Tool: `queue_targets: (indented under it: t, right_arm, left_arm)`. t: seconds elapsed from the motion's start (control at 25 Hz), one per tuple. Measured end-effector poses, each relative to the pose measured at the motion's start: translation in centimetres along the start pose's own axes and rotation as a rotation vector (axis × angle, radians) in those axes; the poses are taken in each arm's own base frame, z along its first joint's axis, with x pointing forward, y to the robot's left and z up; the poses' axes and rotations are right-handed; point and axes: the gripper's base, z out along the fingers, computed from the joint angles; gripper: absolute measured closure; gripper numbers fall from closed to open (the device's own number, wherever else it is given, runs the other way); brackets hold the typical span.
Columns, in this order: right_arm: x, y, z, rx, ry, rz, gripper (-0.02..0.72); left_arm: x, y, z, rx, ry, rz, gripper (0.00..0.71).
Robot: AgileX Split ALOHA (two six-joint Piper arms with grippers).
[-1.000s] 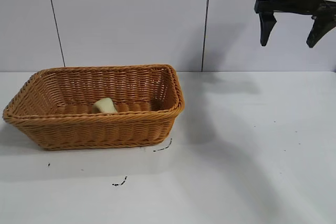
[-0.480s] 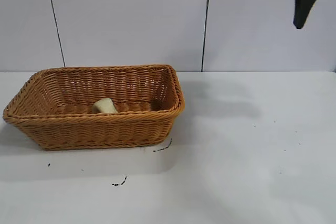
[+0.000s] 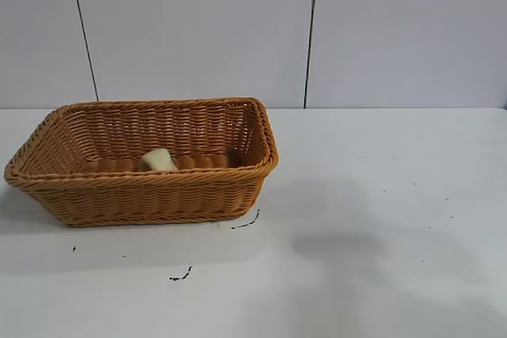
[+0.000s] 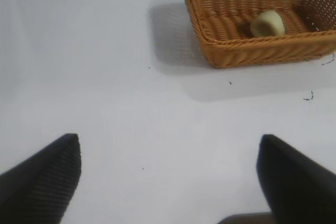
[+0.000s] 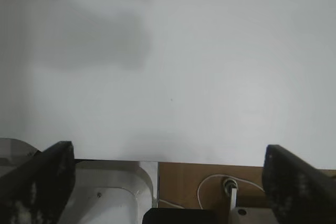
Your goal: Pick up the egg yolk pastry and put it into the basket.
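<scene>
The egg yolk pastry (image 3: 158,159) (image 4: 267,23), a small pale cream-yellow puck, lies inside the orange-brown wicker basket (image 3: 139,195) (image 4: 247,53) on the left part of the white table. Neither arm shows in the exterior view. My left gripper (image 4: 169,142) is open over bare table, well away from the basket, with nothing between its fingers. My right gripper (image 5: 168,153) is open and empty too, over the table's edge, far from the basket.
Small black marks (image 3: 181,277) dot the white table (image 3: 380,219) in front of the basket. Below the table edge, the right wrist view shows a metal mount (image 5: 110,192), a wooden surface (image 5: 184,184) and a thin white cable (image 5: 210,187).
The right gripper has risen up and to the right out of the exterior view. The pastry and basket have not moved.
</scene>
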Motion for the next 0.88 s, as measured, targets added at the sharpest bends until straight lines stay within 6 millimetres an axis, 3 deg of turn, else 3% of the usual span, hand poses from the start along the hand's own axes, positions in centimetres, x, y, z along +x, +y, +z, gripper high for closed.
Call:
queue_targets:
  t: [0.16, 0.28, 0.52, 0.88]
  right_arm:
    - [5.6, 0.0, 0.1, -0.016, -0.114, 0.003, 0.008]
    - [7.8, 0.2, -2.1, -0.053, -0.380, 0.014, 0.008]
    - [12.4, 0.2, -4.5, -0.067, -0.708, 0.002, 0.008]
    - [13.2, 0.2, -4.8, -0.070, -0.764, 0.000, 0.008]
  left_arm:
    - [0.0, 0.0, 0.0, 0.000, 0.000, 0.000, 0.017]
    - [0.0, 0.0, 0.0, 0.000, 0.000, 0.000, 0.017]
    - [0.0, 0.0, 0.0, 0.000, 0.000, 0.000, 0.017]
    - [0.0, 0.0, 0.0, 0.000, 0.000, 0.000, 0.017]
